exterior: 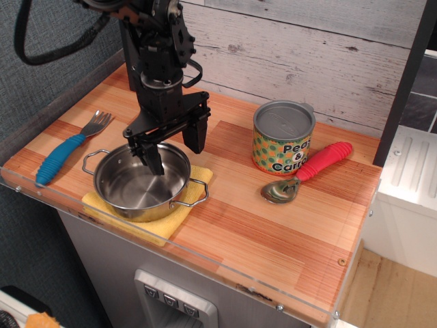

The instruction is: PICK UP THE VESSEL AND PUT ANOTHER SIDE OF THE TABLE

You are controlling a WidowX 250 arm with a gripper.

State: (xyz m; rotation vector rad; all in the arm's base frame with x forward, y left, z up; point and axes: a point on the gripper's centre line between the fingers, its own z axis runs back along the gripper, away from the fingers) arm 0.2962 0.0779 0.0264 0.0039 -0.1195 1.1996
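The vessel (136,188) is a shallow shiny steel pot with two wire loop handles. It sits on a yellow cloth (153,222) at the front left of the striped wooden table (273,232). My gripper (174,150) is open and straddles the pot's far rim. One finger (154,158) reaches inside the pot. The other finger (193,135) is outside, behind the rim. The fingers hold nothing.
A blue-handled fork (65,150) lies left of the pot. A green-and-orange dotted tin can (283,138) stands at the back right. A red-handled spoon (308,171) lies beside it. A clear acrylic rim (171,256) runs along the front edge.
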